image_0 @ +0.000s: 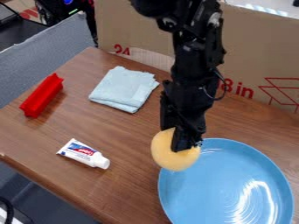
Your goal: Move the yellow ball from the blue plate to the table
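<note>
1 ball (176, 155), 1 plate (239, 188), 1 cloth (122, 87), 1 tube (84, 154).

Table (70, 127): plate (228, 188), cloth (124, 87), tube (86, 154)

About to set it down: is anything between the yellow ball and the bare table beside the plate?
Nothing visible. The yellow ball sits in the jaws at the blue plate rim; the table beside it is bare wood.
</note>
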Action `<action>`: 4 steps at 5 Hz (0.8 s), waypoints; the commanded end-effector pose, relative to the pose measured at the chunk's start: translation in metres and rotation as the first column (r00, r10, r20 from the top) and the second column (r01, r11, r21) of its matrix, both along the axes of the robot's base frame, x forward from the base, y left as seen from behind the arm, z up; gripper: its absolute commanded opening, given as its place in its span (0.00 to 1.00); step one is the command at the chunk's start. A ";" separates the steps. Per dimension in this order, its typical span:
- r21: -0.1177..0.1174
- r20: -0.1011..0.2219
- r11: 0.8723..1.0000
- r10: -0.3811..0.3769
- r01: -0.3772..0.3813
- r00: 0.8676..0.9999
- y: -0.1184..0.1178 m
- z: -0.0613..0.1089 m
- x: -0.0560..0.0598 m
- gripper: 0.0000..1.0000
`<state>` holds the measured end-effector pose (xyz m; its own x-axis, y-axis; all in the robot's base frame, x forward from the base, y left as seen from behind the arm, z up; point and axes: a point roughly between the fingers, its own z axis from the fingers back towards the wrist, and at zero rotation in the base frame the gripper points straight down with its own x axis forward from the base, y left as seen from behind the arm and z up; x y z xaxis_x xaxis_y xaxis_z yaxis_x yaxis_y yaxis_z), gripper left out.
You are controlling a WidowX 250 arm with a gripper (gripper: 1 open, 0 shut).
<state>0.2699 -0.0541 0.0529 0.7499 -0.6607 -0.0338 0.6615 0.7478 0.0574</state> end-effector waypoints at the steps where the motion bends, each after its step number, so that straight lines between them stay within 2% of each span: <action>1: 0.002 0.028 1.000 0.003 -0.003 1.000 0.002 0.012 -0.002 0.00; 2: 0.005 0.016 1.000 0.007 -0.007 1.000 0.005 0.008 -0.003 0.00; 3: -0.006 0.013 1.000 0.014 -0.014 1.000 0.009 0.008 0.000 0.00; 4: 0.006 0.001 1.000 0.028 -0.028 1.000 0.008 0.004 0.001 0.00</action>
<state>0.2648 -0.0447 0.0469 0.7671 -0.6370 -0.0759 0.6406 0.7668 0.0392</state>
